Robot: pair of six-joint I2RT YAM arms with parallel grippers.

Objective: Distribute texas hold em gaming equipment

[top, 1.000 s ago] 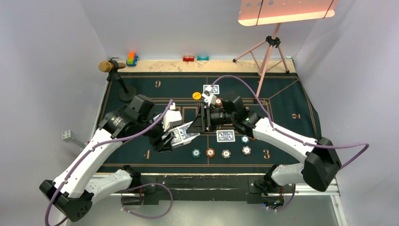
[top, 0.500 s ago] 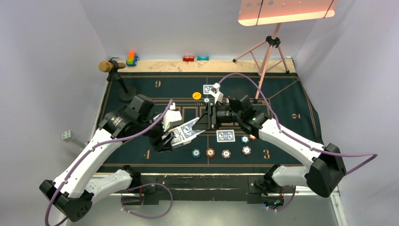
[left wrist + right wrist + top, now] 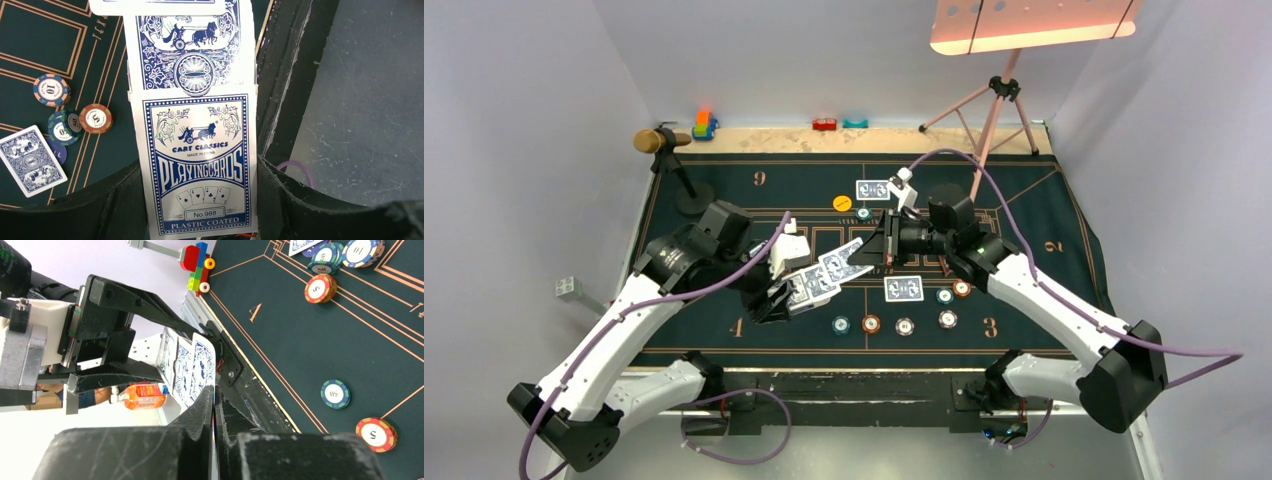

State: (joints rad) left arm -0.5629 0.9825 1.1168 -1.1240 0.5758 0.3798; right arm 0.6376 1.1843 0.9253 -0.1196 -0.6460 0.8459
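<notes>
My left gripper (image 3: 786, 296) (image 3: 199, 168) is shut on a blue-and-white playing-card box (image 3: 196, 165), held above the mat's near left. A blue-backed card (image 3: 844, 264) (image 3: 202, 365) sticks out of the pack, and my right gripper (image 3: 871, 262) (image 3: 214, 390) is shut on its edge. Two more cards (image 3: 873, 189) (image 3: 903, 288) lie face down on the mat. Several chips (image 3: 871, 323) sit in a row near the front edge, with others (image 3: 944, 295) beside the near card. A yellow disc (image 3: 842, 202) lies by the far card.
The dark green mat (image 3: 1044, 230) covers the table. A microphone stand (image 3: 686, 185) is at the far left and a pink tripod (image 3: 994, 110) at the far right. Small colourful toys (image 3: 705, 126) (image 3: 826, 124) line the back edge.
My right gripper has closed on a card at the pack and drawn back to the right, sliding the card partly out. The left arm has held still.
</notes>
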